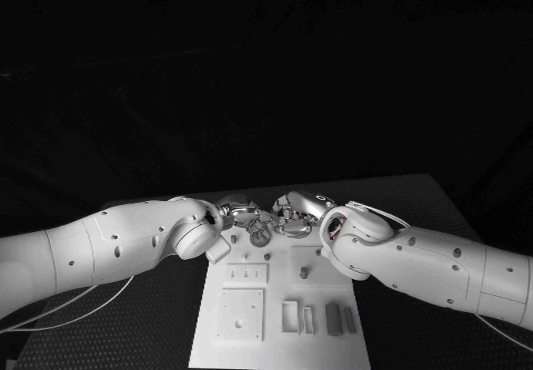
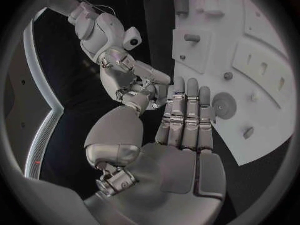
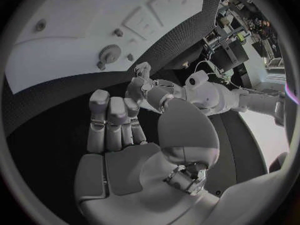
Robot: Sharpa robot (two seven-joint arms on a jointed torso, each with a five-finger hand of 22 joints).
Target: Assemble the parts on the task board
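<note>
The task board (image 1: 283,308) lies flat on the black worktop (image 1: 411,200), stretching from just beneath the two robot hands back toward the robot's body. Its far end sits directly under the fingertips of both hands, which meet above it. On the board near that end lies a small toothed gear (image 2: 224,106), just beyond the fingertips of the left robot hand (image 2: 181,135); the same gear (image 3: 110,53) lies a short way beyond the fingers of the right robot hand (image 3: 119,130). Several small pegs (image 2: 192,37) stand on the board farther from the hands, and dark block parts (image 1: 332,314) lie flat well behind the right hand, close to the robot.

The left robot hand (image 1: 239,220) has its fingers stretched straight and laid side by side, thumb curled off to the side, with nothing in its palm. The right robot hand (image 1: 294,220) has its fingers bent forward together, thumb apart, palm bare. Whether either fingertip touches the board I cannot tell.
</note>
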